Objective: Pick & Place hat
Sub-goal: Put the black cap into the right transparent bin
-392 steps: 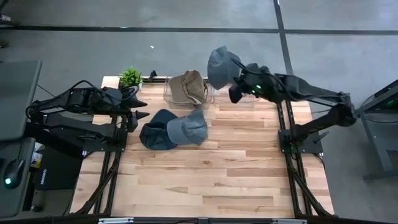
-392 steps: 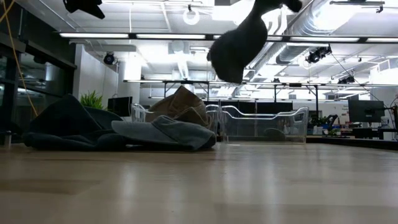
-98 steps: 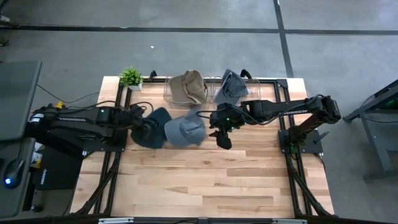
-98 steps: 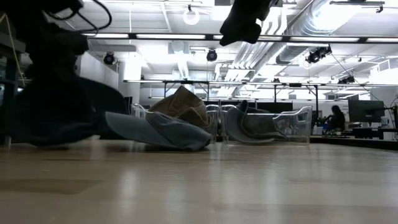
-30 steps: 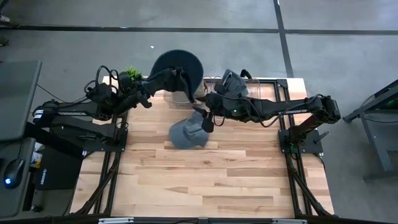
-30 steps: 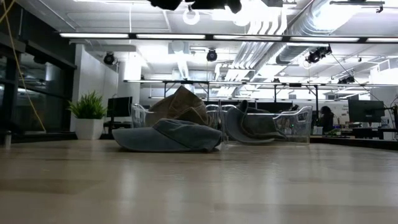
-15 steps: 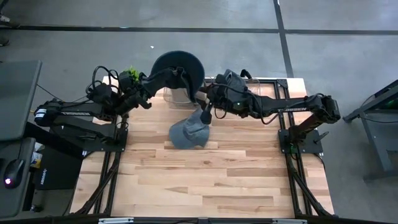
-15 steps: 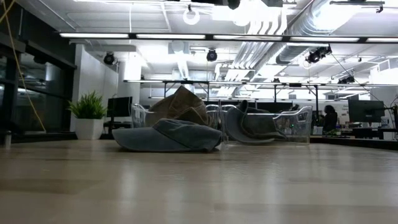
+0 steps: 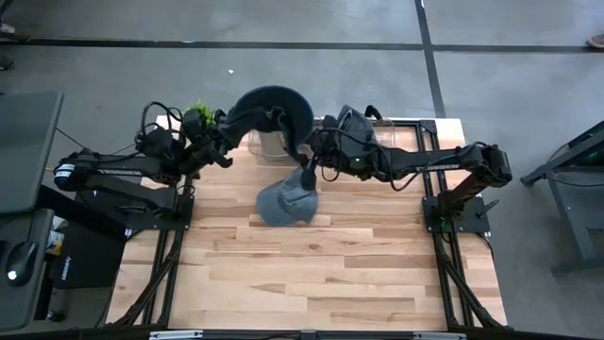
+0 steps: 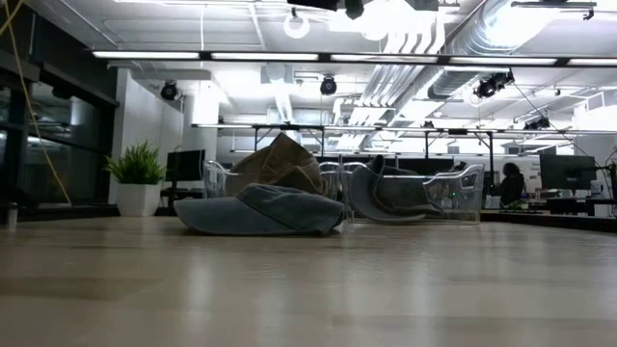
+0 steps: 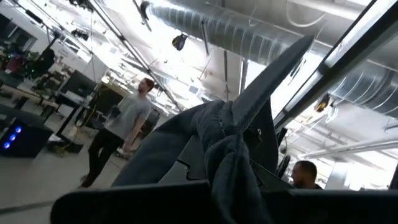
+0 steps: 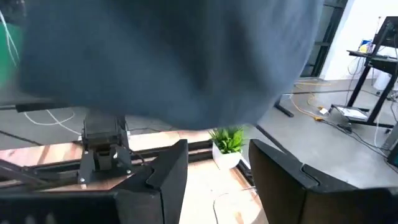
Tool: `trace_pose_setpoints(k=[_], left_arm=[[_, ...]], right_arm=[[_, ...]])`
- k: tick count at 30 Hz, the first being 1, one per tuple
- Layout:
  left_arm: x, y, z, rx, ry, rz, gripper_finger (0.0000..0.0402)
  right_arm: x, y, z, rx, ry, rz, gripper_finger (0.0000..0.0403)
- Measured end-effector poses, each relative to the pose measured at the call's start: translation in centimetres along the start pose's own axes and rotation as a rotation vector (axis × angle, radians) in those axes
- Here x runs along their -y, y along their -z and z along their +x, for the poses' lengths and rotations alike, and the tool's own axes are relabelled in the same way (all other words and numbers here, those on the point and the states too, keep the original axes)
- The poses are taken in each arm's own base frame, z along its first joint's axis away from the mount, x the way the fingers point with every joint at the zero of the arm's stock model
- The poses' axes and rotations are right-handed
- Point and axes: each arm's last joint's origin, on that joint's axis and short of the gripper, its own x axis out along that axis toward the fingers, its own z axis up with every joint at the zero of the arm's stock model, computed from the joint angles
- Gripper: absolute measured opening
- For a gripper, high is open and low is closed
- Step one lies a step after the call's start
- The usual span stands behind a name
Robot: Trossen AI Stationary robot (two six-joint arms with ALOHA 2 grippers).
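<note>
Over the far edge of the table (image 9: 359, 274), above the clear bins: your left gripper (image 9: 245, 120), clamped tight on the dark blue hat (image 9: 276, 106). The hat is lifted clear of the wood, its crown hanging open like a bowl; the left wrist view shows the cloth bunched between the fingers (image 11: 267, 74), which suggests you have it by a pinch of fabric, not the brim. Held this high, it looks ready to be carried over a bin wall and dropped in.

Just beside it: your right gripper (image 9: 309, 170), fingers standing apart with nothing between them. It hangs beneath the raised hat, whose underside fills the right wrist view, and above the grey-blue hat (image 9: 288, 200). Judged from that, it is placed to take hold of the raised hat.

On the table, middle: the grey-blue hat, lying flat, untouched, well short of the bins.

At the back edge: the clear bins (image 10: 453, 198). One holds a tan hat (image 10: 281, 162), one a grey hat (image 9: 351, 124). Both look already placed.

At the back left corner: a small potted plant (image 10: 141, 178), apart from the work.

Beyond the table: people (image 11: 121, 134) in the room, none near the arms.
</note>
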Motion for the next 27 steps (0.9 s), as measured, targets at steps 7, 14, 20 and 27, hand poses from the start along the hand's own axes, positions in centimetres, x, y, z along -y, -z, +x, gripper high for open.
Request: trace_pose_setpoints(k=[7,14,20,27], left_arm=[[0.3,-0.5,0.2,0.013,0.022,0.012,0.0000],[1.4,-2.3,1.0,0.000,0.037,0.067,0.0000],[1.8,-2.9,1.3,-0.032,0.026,0.104,0.0000],[1.9,-3.4,1.2,-0.018,0.027,0.099,0.0000]], right_arm=[[-0.4,0.6,0.8,0.018,-0.013,0.003,0.0165],[-1.2,2.4,2.7,0.037,-0.053,0.024,0.0165],[-2.0,3.2,4.4,0.180,-0.075,0.078,0.0165],[-2.5,4.3,5.9,0.382,-0.063,0.141,0.0165]])
